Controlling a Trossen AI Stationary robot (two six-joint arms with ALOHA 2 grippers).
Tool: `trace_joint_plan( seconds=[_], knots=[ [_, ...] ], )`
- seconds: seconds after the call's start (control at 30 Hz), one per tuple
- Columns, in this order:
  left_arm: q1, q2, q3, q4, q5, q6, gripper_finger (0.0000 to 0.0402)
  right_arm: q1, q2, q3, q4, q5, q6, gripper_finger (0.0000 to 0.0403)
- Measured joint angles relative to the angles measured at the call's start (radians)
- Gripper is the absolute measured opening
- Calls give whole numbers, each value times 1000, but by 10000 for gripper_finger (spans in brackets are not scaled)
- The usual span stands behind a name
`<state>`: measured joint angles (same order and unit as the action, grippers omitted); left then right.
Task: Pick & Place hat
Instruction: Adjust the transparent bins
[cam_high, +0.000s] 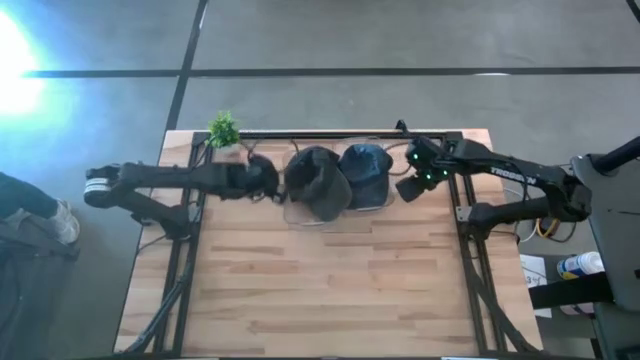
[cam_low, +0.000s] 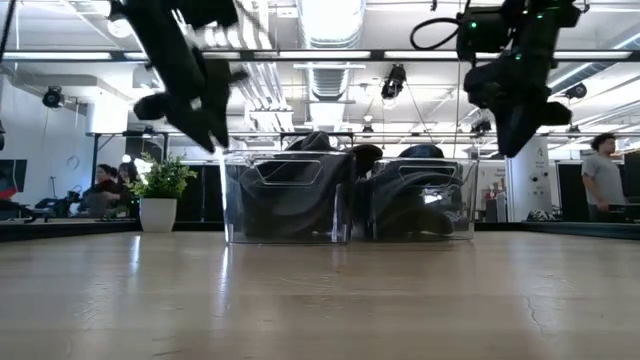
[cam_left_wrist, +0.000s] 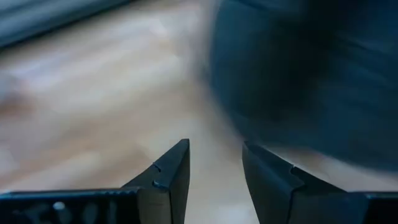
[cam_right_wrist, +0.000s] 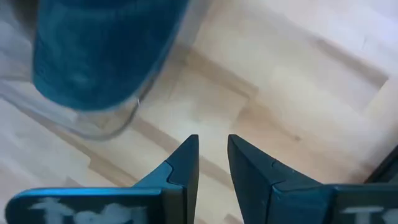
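Note:
Two hats stand in two clear bins at the table's far middle. The black hat (cam_high: 318, 182) fills the left bin (cam_low: 288, 200), and the dark blue hat (cam_high: 366, 168) sits in the right bin (cam_low: 422, 203). My left gripper (cam_high: 268, 182) hangs above the table just left of the black hat (cam_left_wrist: 298, 68); it is open, with nothing between its fingers (cam_left_wrist: 214, 149). My right gripper (cam_high: 408, 188) hangs just right of the blue hat (cam_right_wrist: 99, 50), tilted down; it is open by a narrow gap, also with nothing in it (cam_right_wrist: 212, 140).
A small potted plant (cam_high: 223, 128) stands at the table's far left corner. Bare wood (cam_high: 330, 290) stretches from the bins to the near edge. Beyond the table, people show in the room (cam_low: 603, 180).

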<state>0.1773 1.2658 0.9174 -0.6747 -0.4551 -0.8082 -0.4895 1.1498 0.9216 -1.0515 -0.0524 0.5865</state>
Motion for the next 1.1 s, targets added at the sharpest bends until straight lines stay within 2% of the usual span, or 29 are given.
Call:
trace_joint_plan(
  seconds=[0.1,0.2,0.3,0.37,0.5,0.6,0.7,0.9,1.1],
  knots=[
    [-142,-37,10,3,95,-76,140,30,-23,-43,15,0,42,84],
    [-274,-26,5,24,162,-217,140,47,-29,-75,60,1,67,84],
    [-378,27,-16,77,169,-320,140,53,-27,-96,94,3,76,84],
    [-408,73,-35,164,174,-345,140,53,-21,-105,116,3,76,83],
    [-416,178,-54,319,178,-374,140,53,-8,-119,137,3,72,77],
    [-396,250,-52,343,162,-393,140,53,-2,-126,138,3,69,73],
    [-364,294,-50,343,101,-397,140,53,-2,-127,138,2,69,70],
    [-266,308,-52,352,58,-334,140,76,-2,-136,140,-26,96,73],
    [-236,291,-52,353,123,-267,140,106,-2,-142,140,-16,126,70]
  ],
)
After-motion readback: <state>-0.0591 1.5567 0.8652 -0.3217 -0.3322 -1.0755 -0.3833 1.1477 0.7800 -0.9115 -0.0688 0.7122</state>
